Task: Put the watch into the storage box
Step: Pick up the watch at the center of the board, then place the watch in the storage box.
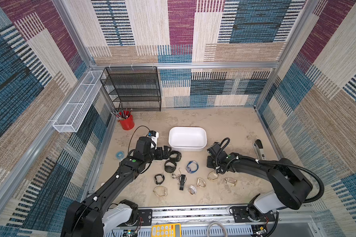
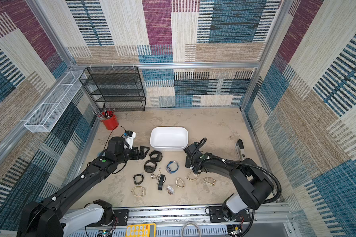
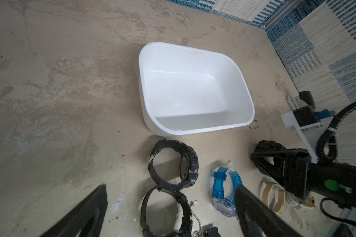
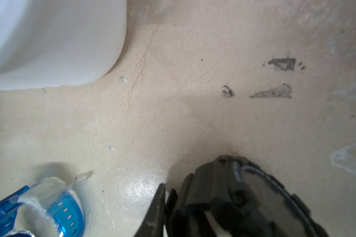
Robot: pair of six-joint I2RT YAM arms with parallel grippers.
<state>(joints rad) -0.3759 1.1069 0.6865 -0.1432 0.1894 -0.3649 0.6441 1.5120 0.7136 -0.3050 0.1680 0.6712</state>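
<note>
The right gripper [image 4: 168, 189] is pinched on the strap of the black watch [image 4: 245, 195], low on the tabletop [image 1: 224, 127]. In a top view the storage box [image 1: 187, 148] lies near, at about its 11 o'clock, long axis running 9-to-3. The left gripper [image 1: 168, 152] gapes empty.

The storage box [image 1: 187, 147] stands mid-table, with the cup [image 1: 127, 124] behind it to its left and the wire shelf [image 1: 132, 90] further back. Just before its right front corner lies the watch [image 4: 245, 195], at the right gripper [image 4: 167, 191], and just before its left front corner lies a second watch [image 3: 190, 167], beside the left gripper [image 1: 168, 152]. A third watch [image 1: 170, 169] and a fourth watch [image 3: 217, 186] lie further before its front wall, the remaining watches [image 1: 182, 184] beyond them.
</note>
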